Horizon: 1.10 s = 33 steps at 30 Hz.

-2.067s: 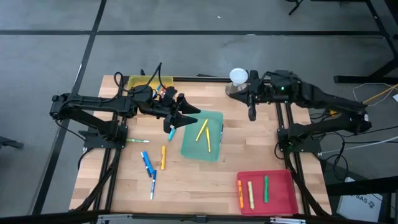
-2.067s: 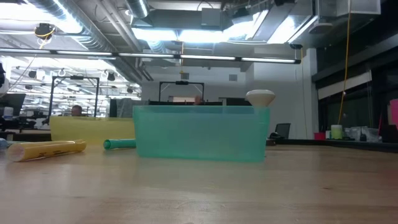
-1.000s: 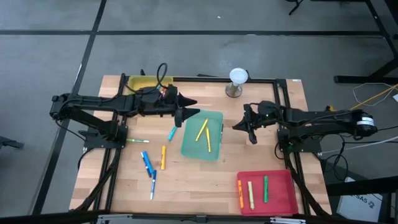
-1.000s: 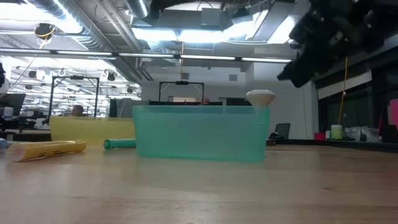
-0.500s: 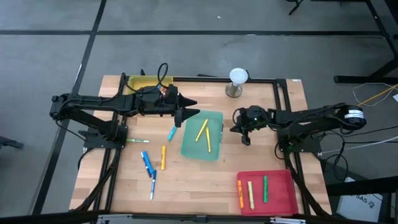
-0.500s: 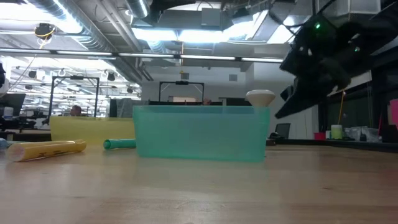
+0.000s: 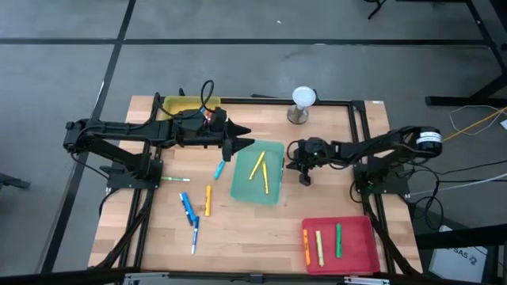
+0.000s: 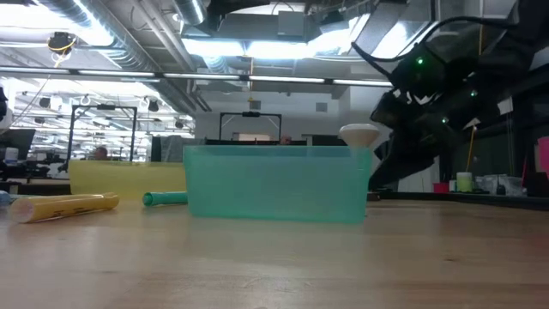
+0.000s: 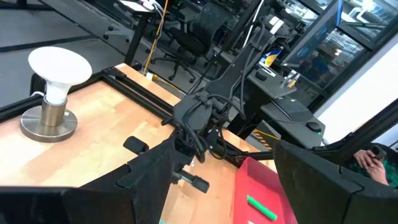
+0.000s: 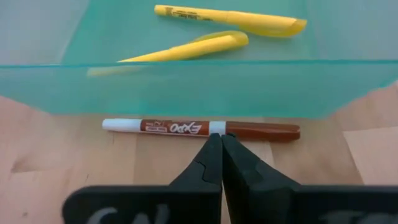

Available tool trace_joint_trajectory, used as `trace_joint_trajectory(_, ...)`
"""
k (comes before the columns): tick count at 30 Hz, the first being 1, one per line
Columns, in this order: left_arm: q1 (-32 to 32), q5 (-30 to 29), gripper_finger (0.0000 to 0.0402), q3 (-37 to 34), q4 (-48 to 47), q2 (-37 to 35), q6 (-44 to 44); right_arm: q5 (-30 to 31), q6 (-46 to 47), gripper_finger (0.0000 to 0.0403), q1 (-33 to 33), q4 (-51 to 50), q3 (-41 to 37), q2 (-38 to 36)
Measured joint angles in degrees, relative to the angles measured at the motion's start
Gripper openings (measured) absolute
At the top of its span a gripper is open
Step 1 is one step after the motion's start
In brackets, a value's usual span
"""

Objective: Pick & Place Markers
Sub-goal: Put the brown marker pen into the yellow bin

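A brown-and-white marker (image 10: 199, 128) lies on the wood beside the right wall of the teal tray (image 7: 259, 186), parallel to it. My right gripper (image 10: 216, 140) is shut. It slants down with its tips right at the marker's middle, and in the high view it (image 7: 295, 165) is just right of the tray. Two yellow markers (image 7: 261, 170) lie in the tray. My left gripper (image 7: 240, 143) hangs open and holds nothing above the tray's far left corner. Loose markers lie left of the tray: teal (image 7: 219, 169), green (image 7: 176, 179), orange (image 7: 208, 199) and blue (image 7: 187, 207). My right gripper points its shut fingertips (image 10: 211, 149) at the marker's middle (image 10: 217, 128), where the white barrel meets the brown cap. It comes slanting down from the table's right, across the marker. I cannot tell whether the tips touch it. The marker lies flat on the table.
A red tray (image 7: 360, 253) at the near right holds orange, yellow and green markers. A yellow tray (image 7: 188, 104) sits at the far left, under my left arm. A small white lamp (image 7: 303, 101) stands at the far edge. Bare wood lies between the teal and red trays.
My right gripper has gone down and toward the table's left, up to the teal tray's right wall. It has tipped further downward and stayed shut.
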Motion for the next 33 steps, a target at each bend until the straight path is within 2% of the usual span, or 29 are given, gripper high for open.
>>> trace_joint_trajectory(19, 0.00, 0.10, 0.0267, 0.00, -0.02, 0.00, 0.02, 0.61, 1.90, 0.0000, 0.00, 9.66, 0.04, 5.23)
trace_joint_trajectory(33, 0.00, 0.10, 0.0267, 0.00, -0.02, 0.00, -0.02, 2.50, 1.91, 0.0000, 0.00, 11.77, 0.04, 8.80)
